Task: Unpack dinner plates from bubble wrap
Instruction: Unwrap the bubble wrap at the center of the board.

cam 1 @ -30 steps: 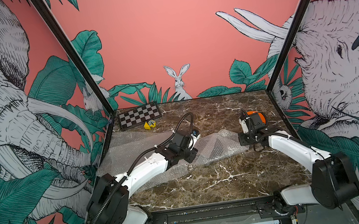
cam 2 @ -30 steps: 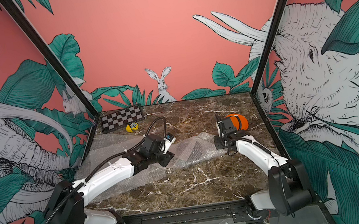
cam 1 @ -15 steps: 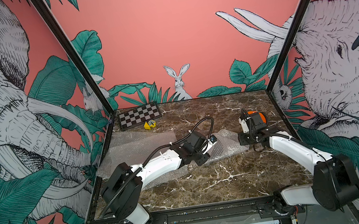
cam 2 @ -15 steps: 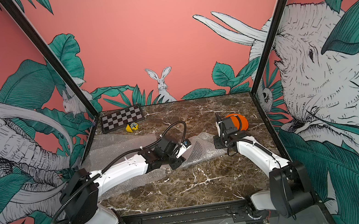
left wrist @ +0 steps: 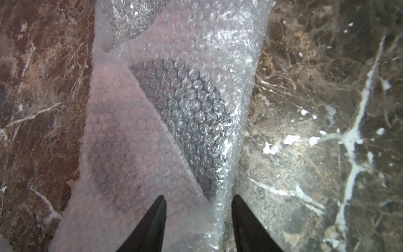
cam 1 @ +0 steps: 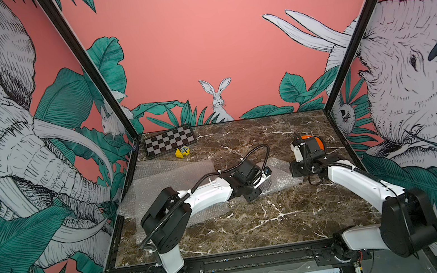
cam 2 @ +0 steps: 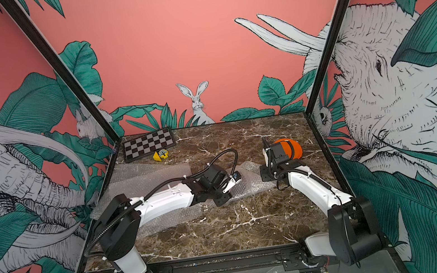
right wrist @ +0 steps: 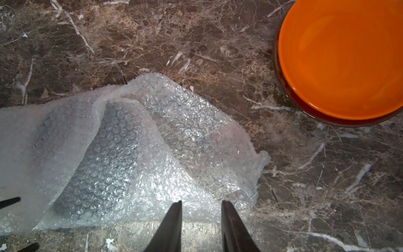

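A folded bundle of bubble wrap [cam 1: 279,176] [cam 2: 254,186] lies mid-table. A dark round shape [left wrist: 185,113] [right wrist: 98,152] shows through its layers. My left gripper [cam 1: 267,171] [left wrist: 198,196] is low over the bundle, open, with a raised fold of wrap between its fingers but not pinched. My right gripper [cam 1: 295,172] [right wrist: 202,201] is open at the bundle's other edge, holding nothing. Behind the right arm, the orange plate [cam 1: 318,140] [cam 2: 291,148] [right wrist: 340,59] rests bare on a dark red plate [right wrist: 293,102], of which only the rim shows.
Flat sheets of bubble wrap [cam 1: 170,176] [cam 2: 144,177] overlap on the left half of the marble table [cam 1: 253,220], partly under the left arm. A checkered board [cam 1: 170,143] and a small yellow object [cam 1: 182,152] sit at the back left. Walls close three sides.
My left arm has swung right, from over the flat sheets to the folded bundle, and the wrap lies about as it did before. The right arm has barely moved.
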Robot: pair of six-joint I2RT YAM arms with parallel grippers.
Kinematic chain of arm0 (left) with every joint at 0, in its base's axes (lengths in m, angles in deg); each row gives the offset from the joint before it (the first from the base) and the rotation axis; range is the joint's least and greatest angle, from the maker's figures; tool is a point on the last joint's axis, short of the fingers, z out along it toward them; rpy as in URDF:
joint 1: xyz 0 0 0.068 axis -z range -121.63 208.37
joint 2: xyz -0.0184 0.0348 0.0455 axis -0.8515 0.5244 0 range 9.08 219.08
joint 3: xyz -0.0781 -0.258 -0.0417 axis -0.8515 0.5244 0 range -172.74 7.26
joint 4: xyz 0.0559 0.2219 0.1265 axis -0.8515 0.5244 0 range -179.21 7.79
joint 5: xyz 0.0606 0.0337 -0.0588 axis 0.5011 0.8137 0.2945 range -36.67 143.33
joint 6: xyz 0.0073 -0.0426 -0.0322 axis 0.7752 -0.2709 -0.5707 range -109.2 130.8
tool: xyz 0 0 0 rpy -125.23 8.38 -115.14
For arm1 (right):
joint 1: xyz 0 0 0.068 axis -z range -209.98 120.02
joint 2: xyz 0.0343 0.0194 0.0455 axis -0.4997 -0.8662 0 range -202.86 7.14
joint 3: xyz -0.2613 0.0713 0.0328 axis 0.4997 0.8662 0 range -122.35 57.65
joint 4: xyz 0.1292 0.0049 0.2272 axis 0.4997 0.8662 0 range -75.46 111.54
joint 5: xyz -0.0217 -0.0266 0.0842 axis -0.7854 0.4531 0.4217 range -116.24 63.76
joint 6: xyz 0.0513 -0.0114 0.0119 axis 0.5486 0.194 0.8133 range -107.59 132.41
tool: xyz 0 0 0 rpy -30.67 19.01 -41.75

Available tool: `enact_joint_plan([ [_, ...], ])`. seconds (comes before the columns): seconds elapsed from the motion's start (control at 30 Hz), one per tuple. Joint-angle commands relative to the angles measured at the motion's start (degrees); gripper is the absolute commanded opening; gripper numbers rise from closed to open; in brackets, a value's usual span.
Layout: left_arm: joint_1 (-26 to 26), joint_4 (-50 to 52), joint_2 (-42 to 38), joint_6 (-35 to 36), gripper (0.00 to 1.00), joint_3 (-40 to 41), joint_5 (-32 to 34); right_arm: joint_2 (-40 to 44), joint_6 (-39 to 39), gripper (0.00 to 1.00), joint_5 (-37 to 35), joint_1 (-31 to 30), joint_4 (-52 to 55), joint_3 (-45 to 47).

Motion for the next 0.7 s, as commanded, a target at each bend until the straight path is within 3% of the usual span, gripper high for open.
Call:
enact_joint_plan([
  [0.0,0.4,1.4,0.6,0.0,0.52,-1.5,1.2,1.3,0.0,0.33,-0.5,0.2,-0.5,0.5],
  [0.2,0.4,0.8,2.4,-0.6,0.43,-1.9,2.4,1.2,0.0,0.34,-0.5,0.3,-0.5,0.6],
  [0.33,0.4,1.3,2.4,-1.2,0.17,-2.3,2.5,1.2,0.0,0.34,-0.3,0.2,-0.5,0.7],
  [0.47,0.3,0.7,0.6,-2.2,0.00,-1.9,2.8,1.0,0.1,0.34,0.0,0.2,-0.6,0.7],
  [0.67,0.3,-1.0,-2.6,-5.7,0.00,-1.5,2.3,0.3,0.2,0.35,1.3,0.2,-0.7,0.5],
])
